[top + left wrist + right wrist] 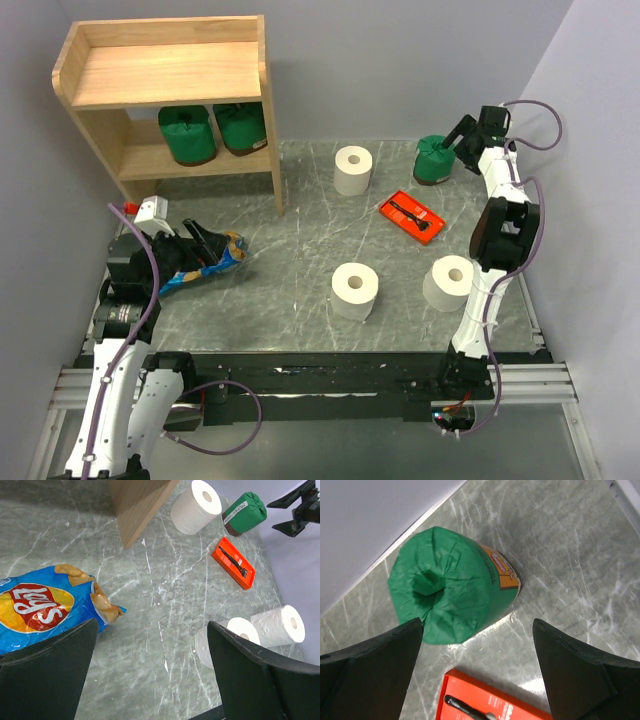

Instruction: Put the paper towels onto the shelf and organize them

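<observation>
Two green rolls (188, 135) stand side by side on the lower board of the shelf (160, 75), at the far left corner of the counter (300, 240). Its top board carries nothing.

Outstanding: four rolls. The third green roll (434, 160) stands at the far right corner. The right tool (460, 138) hangs just above it, jaws spread wide and gripping nothing.

Three white rolls (355, 290) stand loose on the counter (one toward the far edge, two toward the near edge).

The left tool (151, 627), equally wide and empty, hovers by a snack bag (40, 607) at the left edge.

Assessment: about a third complete.
</observation>
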Controlling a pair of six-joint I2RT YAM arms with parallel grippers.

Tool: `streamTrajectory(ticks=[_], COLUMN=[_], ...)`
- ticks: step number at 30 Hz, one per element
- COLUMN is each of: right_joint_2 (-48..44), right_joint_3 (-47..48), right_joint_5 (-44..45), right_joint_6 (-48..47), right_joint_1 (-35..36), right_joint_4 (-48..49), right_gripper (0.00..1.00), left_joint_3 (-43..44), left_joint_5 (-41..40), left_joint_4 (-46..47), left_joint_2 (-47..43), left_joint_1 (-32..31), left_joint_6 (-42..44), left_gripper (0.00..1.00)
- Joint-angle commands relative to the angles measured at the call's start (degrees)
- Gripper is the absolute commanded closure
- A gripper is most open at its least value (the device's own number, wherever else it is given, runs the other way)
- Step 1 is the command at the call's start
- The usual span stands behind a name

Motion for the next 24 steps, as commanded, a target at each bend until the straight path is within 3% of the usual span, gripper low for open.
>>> streamTrajectory(ticks=[1, 24], right_joint_2=[1.4, 9.7], right_joint_3=[3.4, 6.4], right_joint_5=[-2.7, -2.0], right_joint_6=[-0.2, 2.3], right_joint_1=[-0.4, -0.3], right_joint_4=[4.2, 5.4], right_gripper=[0.03, 0.1], left_joint_3=[0.5, 0.6], left_joint_5=[0.0, -0.5], left_joint_4=[1.9, 1.6], left_joint_2=[0.3, 1.1], left_joint_1=[-0.2, -0.2], left_joint_6=[0.9, 0.9], left_gripper=[0.04, 0.04])
